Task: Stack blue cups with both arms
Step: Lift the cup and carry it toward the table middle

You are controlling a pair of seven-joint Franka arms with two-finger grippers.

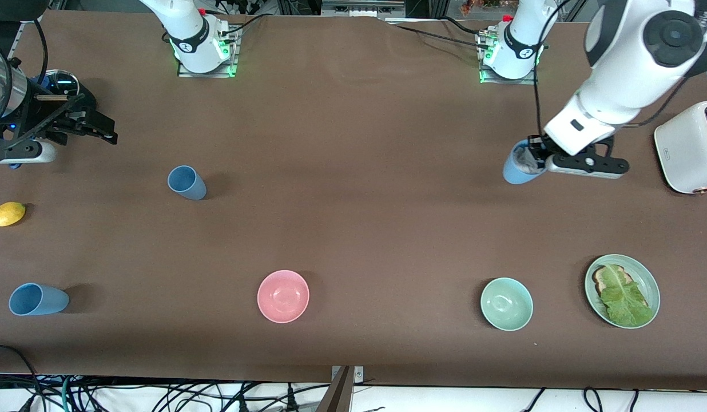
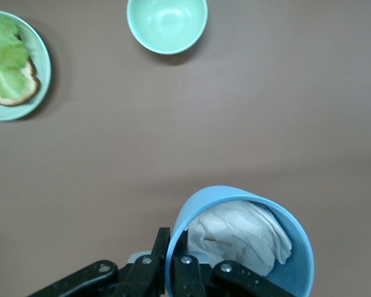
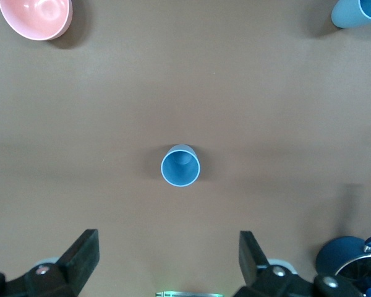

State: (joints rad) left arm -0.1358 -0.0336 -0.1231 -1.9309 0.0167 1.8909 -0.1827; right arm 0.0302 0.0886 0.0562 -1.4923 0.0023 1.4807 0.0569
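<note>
Toward the left arm's end of the tabletop (image 1: 353, 229), the left gripper (image 1: 531, 160) holds a matte sky-blue cup (image 1: 518, 166), seemingly paper-stuffed, by its rim. The right gripper (image 3: 167, 260) hovers, fingers wide, over an upright duller blue cup (image 3: 180, 166); staying still seems next.

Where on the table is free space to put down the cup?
Bare cloth spans the middle, bordered by the standing blue cup, pink bowl, green bowl and the left gripper holding its cup. It is crowded beside the toaster and plate.
</note>
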